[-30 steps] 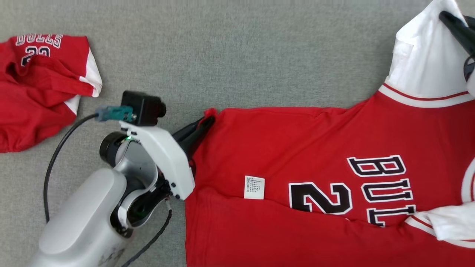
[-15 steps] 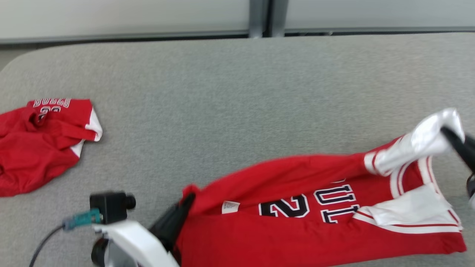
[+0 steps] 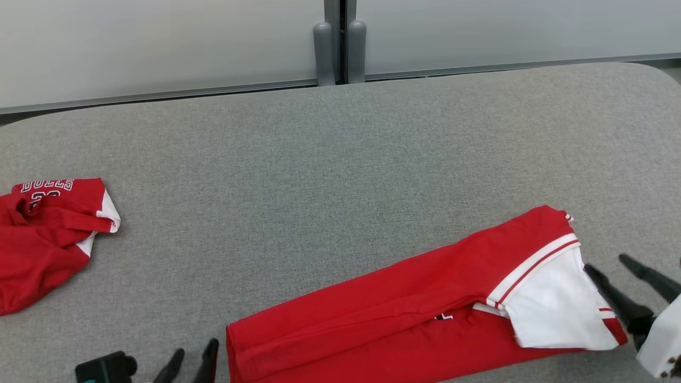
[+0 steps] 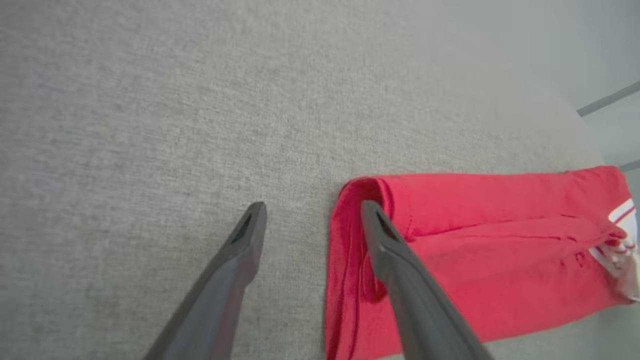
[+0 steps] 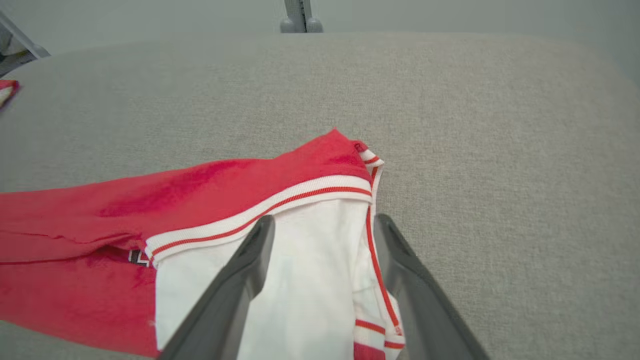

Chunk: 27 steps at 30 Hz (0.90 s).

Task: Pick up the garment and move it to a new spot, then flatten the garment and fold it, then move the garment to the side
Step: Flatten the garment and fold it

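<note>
The garment (image 3: pixel 404 314), a red jersey with white sleeves, lies folded into a long strip on the grey table (image 3: pixel 340 159), slanting from lower middle to the right. My left gripper (image 3: pixel 194 351) stands open at the strip's red hem end. In the left wrist view the left gripper (image 4: pixel 314 207) has one finger over the garment (image 4: pixel 480 240) edge and holds nothing. My right gripper (image 3: pixel 608 264) is open beside the white sleeve end. Seen from the right wrist, the right gripper (image 5: pixel 324 220) hovers over the garment's (image 5: pixel 310 280) white sleeve with its fingers apart.
A second crumpled red jersey (image 3: pixel 48 234) lies at the table's left edge, its corner also in the right wrist view (image 5: pixel 7 90). A pale wall with two grey posts (image 3: pixel 335 50) runs behind the table's far edge. Bare table stretches behind the garment.
Both grippers have opened and let go of the garment, which now lies folded over in a narrow strip. The head camera has tilted up, so the whole picture has shifted.
</note>
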{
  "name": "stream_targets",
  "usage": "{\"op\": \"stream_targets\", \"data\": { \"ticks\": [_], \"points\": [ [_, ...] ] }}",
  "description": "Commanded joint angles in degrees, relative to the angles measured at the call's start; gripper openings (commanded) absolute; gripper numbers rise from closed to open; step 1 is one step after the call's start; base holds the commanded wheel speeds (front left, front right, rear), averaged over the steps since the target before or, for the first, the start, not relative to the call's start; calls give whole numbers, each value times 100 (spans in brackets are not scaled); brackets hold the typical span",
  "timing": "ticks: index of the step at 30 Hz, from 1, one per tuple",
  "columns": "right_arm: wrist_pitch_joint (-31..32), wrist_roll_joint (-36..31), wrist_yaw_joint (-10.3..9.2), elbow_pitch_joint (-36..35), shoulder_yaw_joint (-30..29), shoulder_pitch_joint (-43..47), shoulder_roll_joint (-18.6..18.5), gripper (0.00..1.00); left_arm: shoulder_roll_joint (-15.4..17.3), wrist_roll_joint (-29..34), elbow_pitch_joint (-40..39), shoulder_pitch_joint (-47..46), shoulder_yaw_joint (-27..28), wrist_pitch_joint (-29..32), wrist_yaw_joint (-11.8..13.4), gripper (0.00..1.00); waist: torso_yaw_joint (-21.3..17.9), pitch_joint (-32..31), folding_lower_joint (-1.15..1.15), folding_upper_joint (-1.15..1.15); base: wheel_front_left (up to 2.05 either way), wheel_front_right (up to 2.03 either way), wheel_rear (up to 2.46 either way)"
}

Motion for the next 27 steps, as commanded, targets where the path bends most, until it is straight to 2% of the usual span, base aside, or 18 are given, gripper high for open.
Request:
{"op": "stream_targets", "data": {
  "ticks": [1, 6, 11, 17, 24, 27],
  "points": [
    [29, -53, 1, -111, -196, 39, 23, 100, -98, -10, -30, 77, 172, -254, 74, 100, 10, 13, -1, 0, 0, 0, 0],
    [521, -350, 1, -328, -551, -159, 25, 100, -127, 491, -221, -5, 401, -1107, 165, 100, 46, 208, -1, 0, 0, 0, 0],
    [1178, -623, 1, -3, -539, -510, 253, 100, -303, 969, -194, -424, 361, -1638, 21, 100, 236, 523, -1, 0, 0, 0, 0],
    [1451, -992, 1, 762, -418, -808, 491, 100, -523, 1406, 18, -863, 244, -1812, -178, 100, 489, 728, -1, 0, 0, 0, 0],
    [1639, -1420, -3, 1487, -334, -890, 632, 100, -704, 1623, 165, -913, 345, -1875, -392, 100, 602, 729, -1, 0, 0, 0, 0],
    [1799, -1234, -1, 1648, -101, -878, 810, 100, -780, 1688, 227, -896, 372, -1883, -467, 100, 602, 743, -1, 0, 0, 0, 0]
  ]
}}
